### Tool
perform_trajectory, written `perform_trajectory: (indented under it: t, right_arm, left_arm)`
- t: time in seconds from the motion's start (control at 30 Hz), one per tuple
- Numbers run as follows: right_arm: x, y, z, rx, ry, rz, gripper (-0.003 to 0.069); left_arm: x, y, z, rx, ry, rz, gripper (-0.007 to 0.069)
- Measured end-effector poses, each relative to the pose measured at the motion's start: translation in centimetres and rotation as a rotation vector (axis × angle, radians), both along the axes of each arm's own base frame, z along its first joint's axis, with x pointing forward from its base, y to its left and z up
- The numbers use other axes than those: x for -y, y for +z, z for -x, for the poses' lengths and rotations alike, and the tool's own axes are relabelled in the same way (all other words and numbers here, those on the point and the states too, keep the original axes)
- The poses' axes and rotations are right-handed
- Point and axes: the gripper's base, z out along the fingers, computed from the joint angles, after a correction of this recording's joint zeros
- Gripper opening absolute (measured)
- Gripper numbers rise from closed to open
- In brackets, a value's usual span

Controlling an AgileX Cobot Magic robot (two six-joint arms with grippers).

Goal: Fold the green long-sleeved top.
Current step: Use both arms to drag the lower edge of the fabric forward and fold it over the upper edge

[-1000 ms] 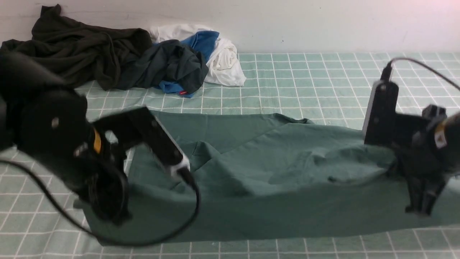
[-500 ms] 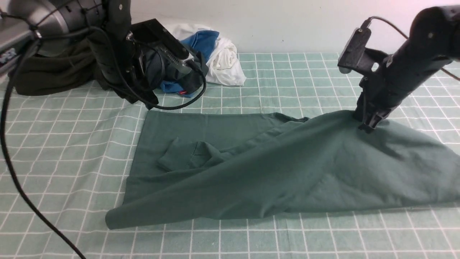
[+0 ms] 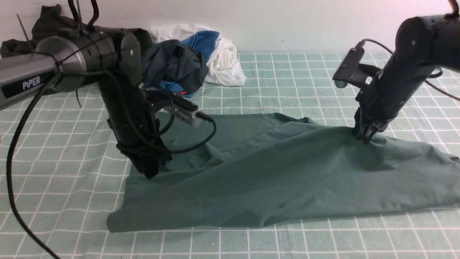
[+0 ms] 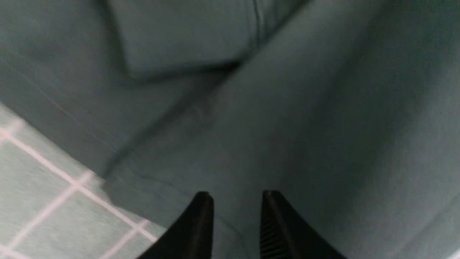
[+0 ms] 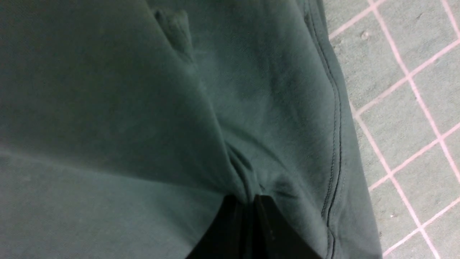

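The green long-sleeved top (image 3: 273,180) lies spread across the checked cloth, partly folded over itself. My right gripper (image 3: 366,136) is shut on a pinch of the top near its hem and holds that part slightly raised; the right wrist view shows the fabric (image 5: 222,108) bunched into the closed jaws (image 5: 248,201). My left gripper (image 3: 151,169) hovers low over the top's left part, jaws apart and empty; the left wrist view shows its fingertips (image 4: 203,201) just above the fabric (image 4: 287,108) near its edge.
A pile of dark, blue and white clothes (image 3: 179,61) lies at the back left against the wall. The green checked cloth (image 3: 287,79) covers the table. The left arm's cable (image 3: 14,151) hangs down at the left.
My left arm swung from the back left down onto the top's left part. My right gripper has lowered a little with the fabric, still holding the raised fold.
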Motion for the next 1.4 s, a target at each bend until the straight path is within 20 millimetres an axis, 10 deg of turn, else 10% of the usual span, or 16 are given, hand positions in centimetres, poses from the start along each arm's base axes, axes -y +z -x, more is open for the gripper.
perform_trajectory:
  t: [0.27,0.63,1.0,1.33,1.4]
  right_arm:
    - [-0.1,0.1,0.0,-0.001,-0.002,-0.016,0.001]
    - [-0.2,0.1,0.0,-0.003,-0.004,-0.024,0.001]
    - [-0.3,0.1,0.0,-0.006,-0.008,-0.037,0.001]
    - [-0.3,0.1,0.0,-0.002,-0.006,-0.037,0.001]
    - [-0.2,0.1,0.0,0.0,-0.001,-0.024,0.001]
  left_arm:
    - [-0.2,-1.4,-0.2,0.098,-0.069,-0.003,0.0372]
    - [0.0,-3.7,-1.3,0.137,-0.139,-0.01,0.0375]
    - [-0.4,-3.9,-1.5,0.142,-0.122,-0.048,0.0024]
    - [-0.5,-1.8,-2.6,0.198,-0.136,-0.079,0.0006]
    - [-0.5,1.2,-3.5,0.285,-0.125,-0.089,0.0006]
